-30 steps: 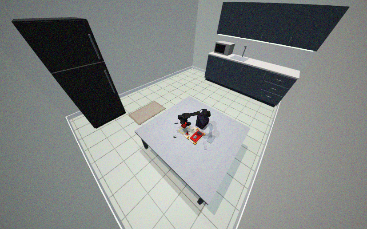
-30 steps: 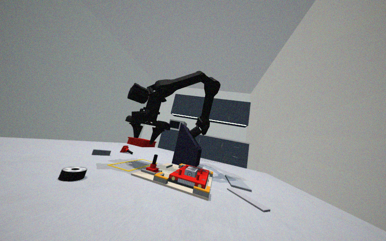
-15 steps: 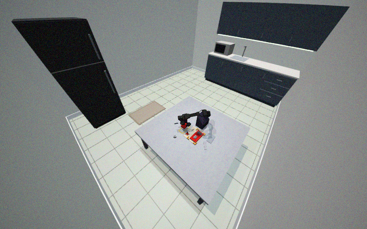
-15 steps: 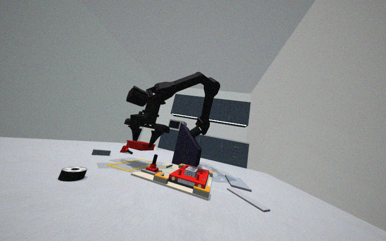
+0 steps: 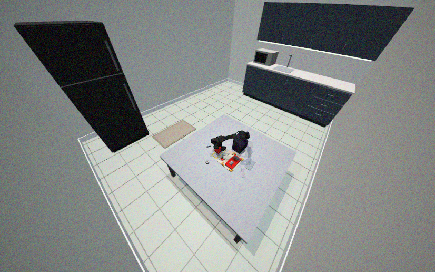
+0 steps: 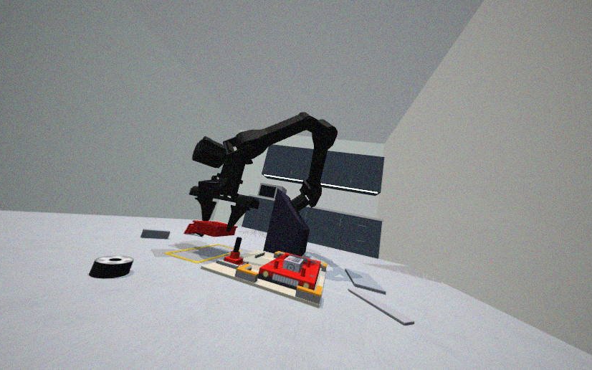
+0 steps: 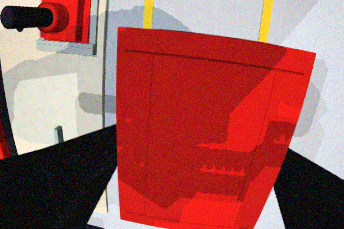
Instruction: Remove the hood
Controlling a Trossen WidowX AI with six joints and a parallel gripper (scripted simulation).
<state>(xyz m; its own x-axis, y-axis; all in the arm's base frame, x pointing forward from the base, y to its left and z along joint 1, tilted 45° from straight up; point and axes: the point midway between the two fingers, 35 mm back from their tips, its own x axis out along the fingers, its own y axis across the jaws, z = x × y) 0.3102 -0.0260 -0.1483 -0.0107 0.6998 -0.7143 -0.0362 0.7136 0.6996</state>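
Note:
The red hood (image 5: 217, 150) (image 6: 210, 228) (image 7: 190, 121) is held level above the table, off the car. My gripper (image 6: 218, 224) (image 7: 199, 144) is shut on it, one finger at each side. The yellow outline of the marked area (image 6: 181, 257) (image 7: 149, 1) lies on the table below the hood; in the wrist view its far part shows beyond the hood's upper edge and the rest is hidden. The red toy car (image 5: 228, 165) (image 6: 273, 264) stands on its board to the right in the exterior view, with its grey engine block exposed.
An upright black stick in a red holder (image 6: 234, 258) (image 7: 65, 18) stands on the cream board (image 6: 271, 284), close beside the marked area. A black and white roll (image 5: 207, 162) (image 6: 110, 268) and a dark plate (image 6: 155, 234) lie to the left, and grey flat pieces (image 6: 366, 281) to the right.

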